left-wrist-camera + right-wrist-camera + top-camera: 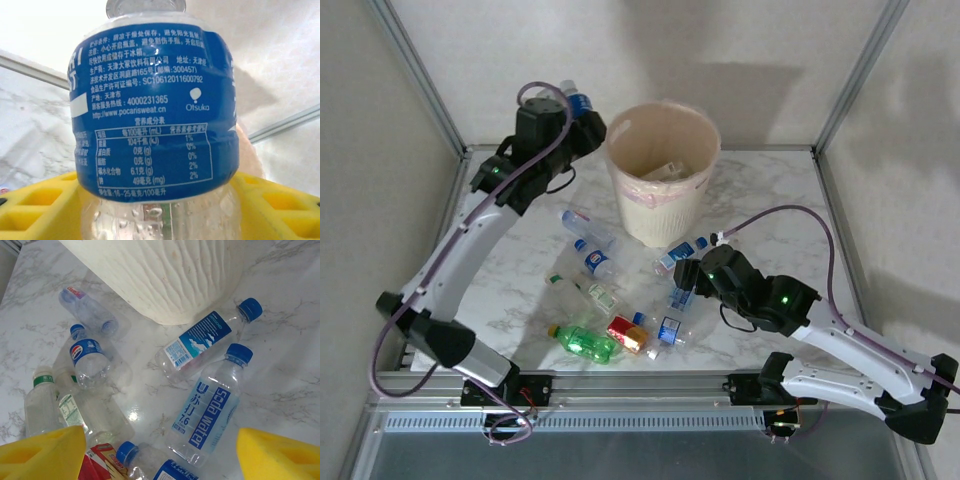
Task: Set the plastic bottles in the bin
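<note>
From above, your left gripper (pixel 580 120) is up high with the Pocari bottle (pixel 575 100) in it. It sits just beside the left rim of the bin (pixel 660 215), not over the mouth yet. The other bottles lie scattered on the table (pixel 760 190) in front of the bin, with a green bottle (pixel 585 342) and a red-and-gold bottle (pixel 627 333) nearest you. Your right gripper (pixel 688 278) hovers low over the cluster by the bin's foot.

Over to the left wrist: the blue label is right up close. The yellow pads (pixel 40 200) are clamped on the clear body just under it, and there are droplets inside. That looks a sound hold at the waist. I'd judge the bottle near empty, so it's light, and the thin wall will dent if you squeeze harder.

Right wrist now: the fingers (pixel 45 450) stand apart with nothing between them. The soda water bottle (pixel 207 410) lies directly below, cap toward the bin, just beside a second blue-capped bottle (pixel 200 342). It's light, round and slick on the marble, so expect it to roll or skid if one finger touches first. Take it across the labelled middle, jaws square to its length, not at the cap or the tapered shoulder.
</note>
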Robot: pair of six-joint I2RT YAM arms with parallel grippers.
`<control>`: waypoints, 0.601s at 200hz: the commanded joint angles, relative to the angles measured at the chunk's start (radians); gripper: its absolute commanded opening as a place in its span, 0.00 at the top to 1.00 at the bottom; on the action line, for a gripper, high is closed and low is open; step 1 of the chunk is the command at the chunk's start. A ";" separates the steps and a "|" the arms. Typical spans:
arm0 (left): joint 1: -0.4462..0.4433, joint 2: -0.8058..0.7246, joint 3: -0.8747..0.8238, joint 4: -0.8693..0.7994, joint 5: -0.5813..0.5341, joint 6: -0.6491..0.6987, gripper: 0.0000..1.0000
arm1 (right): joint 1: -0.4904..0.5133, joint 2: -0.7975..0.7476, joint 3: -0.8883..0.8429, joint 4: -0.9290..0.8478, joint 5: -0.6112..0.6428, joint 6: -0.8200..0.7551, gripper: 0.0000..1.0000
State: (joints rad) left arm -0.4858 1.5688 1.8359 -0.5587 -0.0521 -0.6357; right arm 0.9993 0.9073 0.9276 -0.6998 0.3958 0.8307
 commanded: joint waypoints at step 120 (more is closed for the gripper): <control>-0.080 0.372 0.323 -0.084 0.089 0.007 0.39 | 0.007 -0.020 -0.026 -0.032 0.013 0.047 0.22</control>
State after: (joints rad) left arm -0.5552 1.9297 2.1193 -0.6285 0.0284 -0.6388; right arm 0.9993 0.9001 0.9119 -0.7074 0.3927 0.8574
